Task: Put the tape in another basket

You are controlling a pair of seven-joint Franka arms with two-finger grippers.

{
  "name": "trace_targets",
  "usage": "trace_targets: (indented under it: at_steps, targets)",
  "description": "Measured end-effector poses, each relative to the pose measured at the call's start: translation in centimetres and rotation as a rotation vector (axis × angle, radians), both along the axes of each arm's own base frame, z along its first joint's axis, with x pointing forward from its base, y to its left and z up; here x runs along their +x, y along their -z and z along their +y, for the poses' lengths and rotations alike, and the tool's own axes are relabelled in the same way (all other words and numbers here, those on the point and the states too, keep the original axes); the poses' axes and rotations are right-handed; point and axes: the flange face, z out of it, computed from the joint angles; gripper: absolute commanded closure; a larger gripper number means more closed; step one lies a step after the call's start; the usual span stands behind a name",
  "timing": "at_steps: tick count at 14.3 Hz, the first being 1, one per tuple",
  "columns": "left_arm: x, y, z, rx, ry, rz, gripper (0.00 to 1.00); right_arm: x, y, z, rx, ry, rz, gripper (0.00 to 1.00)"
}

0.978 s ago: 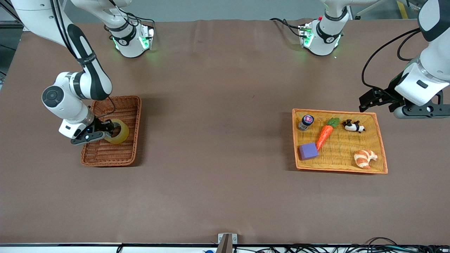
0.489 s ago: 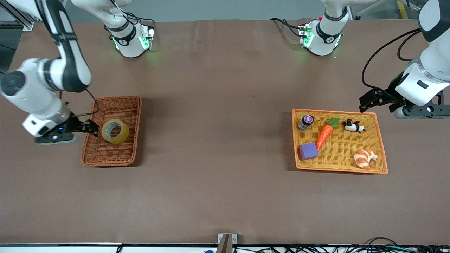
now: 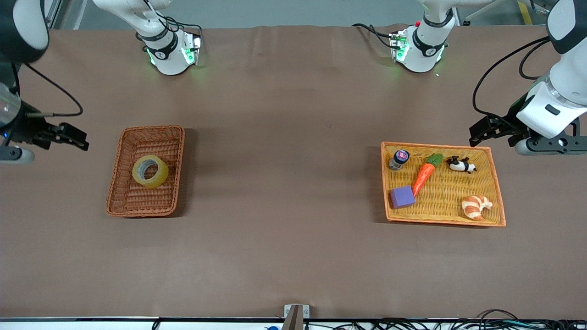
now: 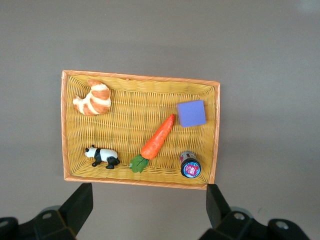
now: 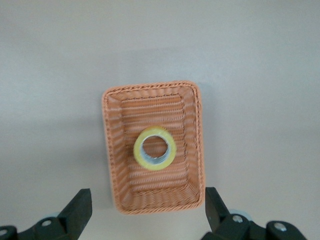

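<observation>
The tape (image 3: 150, 171), a yellowish roll with a grey core, lies flat in the reddish-brown wicker basket (image 3: 133, 201) toward the right arm's end of the table. My right gripper (image 3: 81, 140) is open and empty, raised over the bare table beside that basket. In the right wrist view the tape (image 5: 155, 148) sits in the middle of the basket (image 5: 160, 195), with my right gripper (image 5: 145, 212) high above the basket's rim. My left gripper (image 3: 477, 133) is open and empty and waits above the table beside the orange tray; it also shows in the left wrist view (image 4: 148, 207).
The flat orange-yellow tray (image 3: 442, 221) toward the left arm's end holds a carrot (image 3: 423, 176), a croissant (image 3: 476, 206), a panda figure (image 3: 461, 164), a purple block (image 3: 402, 197) and a small jar (image 3: 399, 158). The tray also shows in the left wrist view (image 4: 140, 180).
My right gripper has let go of the tape, risen and pulled away toward the right arm's end of the table. The tape stays in the wicker basket. The left arm has not moved.
</observation>
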Motion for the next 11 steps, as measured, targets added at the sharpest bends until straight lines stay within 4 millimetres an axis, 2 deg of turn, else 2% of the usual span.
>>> trace_targets:
  at_steps: [2,4,7,11]
  targets:
    - [0.0,-0.1,0.2,0.000,-0.004,-0.003,0.00,-1.6,-1.9,1.1,0.001,0.015,0.006,0.00]
    - [0.1,-0.2,0.4,-0.001,-0.007,-0.005,0.00,-2.7,-2.9,1.1,0.000,0.016,0.020,0.00]
    - [0.2,-0.8,0.7,-0.002,-0.012,-0.016,0.00,-3.1,-3.8,0.8,0.000,0.020,0.015,0.00]
    - [0.3,-1.6,0.7,-0.004,-0.012,-0.033,0.00,-3.8,-6.7,0.7,0.000,0.017,0.004,0.00]
